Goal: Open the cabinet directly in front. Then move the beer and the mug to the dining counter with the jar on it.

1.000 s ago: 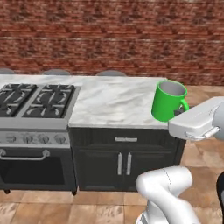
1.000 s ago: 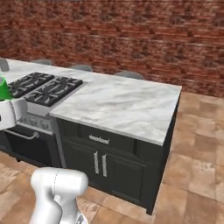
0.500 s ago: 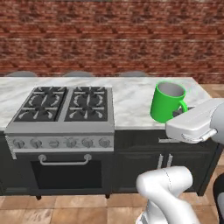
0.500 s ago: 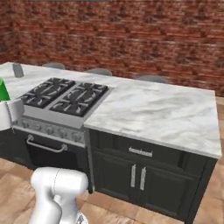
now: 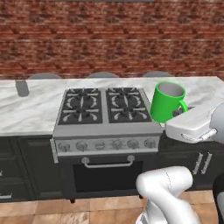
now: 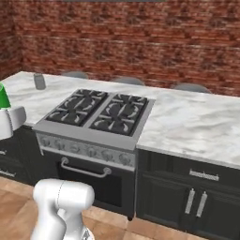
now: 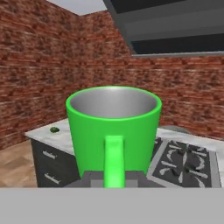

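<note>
**Green mug riding in the gripper, over by the island cooktop**

Left base view: the bright green cylindrical mug [image 5: 168, 102] with the pale grey inside is upright, up in the air in front of the long white-grey marble dining counter [image 5: 30, 111], just right of the inset black gas cooktop [image 5: 105, 105]. Nothing visible inside the mug. Its handle points at the white hand, but I can't actually see the fingers here. Way over on the left of the marble sits the small grey translucent jar [image 5: 22, 88], well apart from the mug. Rounded grey stool tops [image 5: 103, 75] poke up behind the counter, rough red brick wall [image 5: 109, 35] behind that.

Right base view: same counter, jar [image 6: 39, 81] on the far left end, cast-iron-looking grates on the cooktop [image 6: 98, 110], shiny knobs along the steel front. A sliver of the mug [image 6: 3, 96] shows at the left edge.

Hand view: mug [image 7: 113, 127] dead centre, empty, smooth grey interior. The gripper [image 7: 114, 177] is clamped shut on its handle.
</note>
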Tool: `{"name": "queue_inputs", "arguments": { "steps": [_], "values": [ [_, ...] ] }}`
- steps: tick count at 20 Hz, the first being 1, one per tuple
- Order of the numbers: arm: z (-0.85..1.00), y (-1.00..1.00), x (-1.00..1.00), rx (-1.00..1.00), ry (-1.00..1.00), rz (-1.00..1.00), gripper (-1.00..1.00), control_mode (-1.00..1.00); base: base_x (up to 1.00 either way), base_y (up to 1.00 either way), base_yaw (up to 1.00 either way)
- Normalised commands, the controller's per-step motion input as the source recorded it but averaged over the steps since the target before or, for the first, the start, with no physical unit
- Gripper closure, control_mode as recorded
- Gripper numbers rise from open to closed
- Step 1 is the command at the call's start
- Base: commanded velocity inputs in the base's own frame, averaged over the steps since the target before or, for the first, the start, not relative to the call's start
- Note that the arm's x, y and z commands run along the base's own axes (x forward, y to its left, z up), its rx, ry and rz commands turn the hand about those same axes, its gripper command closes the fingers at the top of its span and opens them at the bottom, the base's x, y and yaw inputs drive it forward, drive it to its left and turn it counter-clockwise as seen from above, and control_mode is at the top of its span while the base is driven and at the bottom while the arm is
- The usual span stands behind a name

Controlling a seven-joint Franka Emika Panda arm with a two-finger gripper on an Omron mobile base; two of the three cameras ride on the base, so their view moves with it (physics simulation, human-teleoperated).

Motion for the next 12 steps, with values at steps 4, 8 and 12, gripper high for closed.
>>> {"name": "queue_inputs", "arguments": {
  "steps": [4, 8, 12],
  "values": [
    [0.00, 0.00, 0.00, 0.00, 0.00, 0.00, 1.00, 1.00, 0.16, 1.00, -0.11],
    [0.00, 0.00, 0.00, 0.00, 0.00, 0.00, 1.00, 1.00, 0.22, 1.00, -0.12],
    [0.00, 0.00, 0.00, 0.00, 0.00, 0.00, 1.00, 1.00, 0.32, 1.00, -0.11]
  ]
}}
